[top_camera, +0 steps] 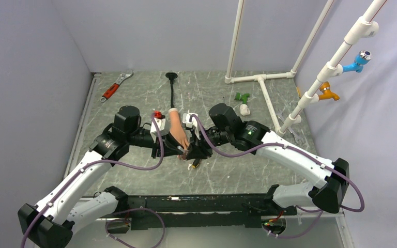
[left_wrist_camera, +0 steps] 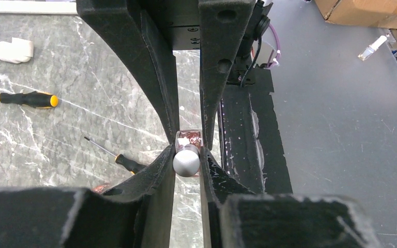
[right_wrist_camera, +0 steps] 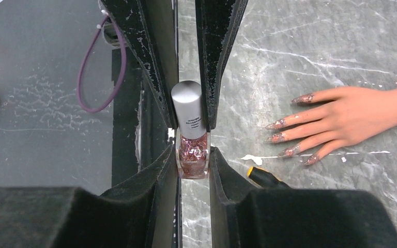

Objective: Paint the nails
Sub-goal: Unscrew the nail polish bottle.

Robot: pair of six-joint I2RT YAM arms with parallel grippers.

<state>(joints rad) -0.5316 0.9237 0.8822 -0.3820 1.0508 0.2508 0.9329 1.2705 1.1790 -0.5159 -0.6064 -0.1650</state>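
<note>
A small glass polish bottle point(right_wrist_camera: 192, 151) of pink glitter, with a silver cap point(right_wrist_camera: 188, 103), hangs level over the table. My right gripper point(right_wrist_camera: 193, 155) is shut on its glass body. From the opposite side my left gripper point(left_wrist_camera: 187, 155) is shut on the cap point(left_wrist_camera: 186, 161), which I see end-on with a finger against each side. The peach rubber hand point(right_wrist_camera: 351, 116) lies flat on the table just behind the bottle. Its nails point(right_wrist_camera: 278, 124) are long, pointed and flecked with pink glitter. In the top view both grippers meet at the hand's point(top_camera: 177, 130) fingertips and hide the nails.
A black and yellow screwdriver point(left_wrist_camera: 28, 99) and a smaller one point(left_wrist_camera: 119, 157) lie on the marble table. The smaller one's handle point(right_wrist_camera: 262, 176) lies beside my right fingers. A red-handled wrench point(top_camera: 115, 88) is at the back left. A white pipe frame point(top_camera: 261, 78) stands at the back right.
</note>
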